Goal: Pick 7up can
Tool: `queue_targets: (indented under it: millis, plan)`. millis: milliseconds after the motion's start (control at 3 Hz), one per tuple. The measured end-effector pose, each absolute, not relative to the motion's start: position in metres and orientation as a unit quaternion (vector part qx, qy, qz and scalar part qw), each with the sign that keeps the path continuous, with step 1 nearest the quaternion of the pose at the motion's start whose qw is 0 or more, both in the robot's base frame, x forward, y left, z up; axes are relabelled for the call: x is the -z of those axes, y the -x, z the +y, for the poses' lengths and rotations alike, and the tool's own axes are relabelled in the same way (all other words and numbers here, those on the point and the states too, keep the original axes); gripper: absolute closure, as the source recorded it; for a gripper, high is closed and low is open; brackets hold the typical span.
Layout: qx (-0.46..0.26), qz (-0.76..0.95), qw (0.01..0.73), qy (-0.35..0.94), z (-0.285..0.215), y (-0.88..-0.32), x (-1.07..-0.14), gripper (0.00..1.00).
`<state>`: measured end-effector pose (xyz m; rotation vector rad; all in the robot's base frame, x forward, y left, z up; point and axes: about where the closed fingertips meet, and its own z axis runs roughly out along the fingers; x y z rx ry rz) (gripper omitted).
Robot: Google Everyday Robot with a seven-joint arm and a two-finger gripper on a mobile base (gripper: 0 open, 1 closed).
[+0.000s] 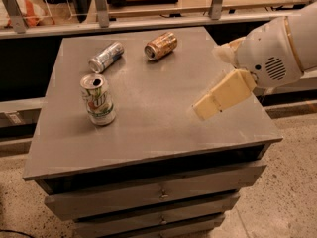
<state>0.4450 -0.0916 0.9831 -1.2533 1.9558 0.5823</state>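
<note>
The 7up can point(98, 99) stands upright on the left part of the grey cabinet top point(148, 128). It has a white body, a green lower band, a red-green logo and an opened silver top. My gripper point(210, 103) is cream-coloured and reaches in from the right on a white arm point(277, 48). It hangs over the right middle of the cabinet top, well to the right of the can and apart from it. It holds nothing.
A slim silver-blue can point(106, 57) and an orange-brown can point(161, 45) lie on their sides near the back of the cabinet top. Drawers point(158, 195) are below. A railing with posts point(101, 4) runs behind. Speckled floor lies at the right.
</note>
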Motion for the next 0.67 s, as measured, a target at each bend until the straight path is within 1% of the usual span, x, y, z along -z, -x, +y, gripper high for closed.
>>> queue_targets:
  millis: [333, 667]
  plan:
    - [-0.231, 0.750, 0.361, 0.503, -0.084, -0.450, -0.976, 0.00]
    - [-0.257, 0.713, 0.351, 0.549, -0.057, -0.465, -0.946, 0.00]
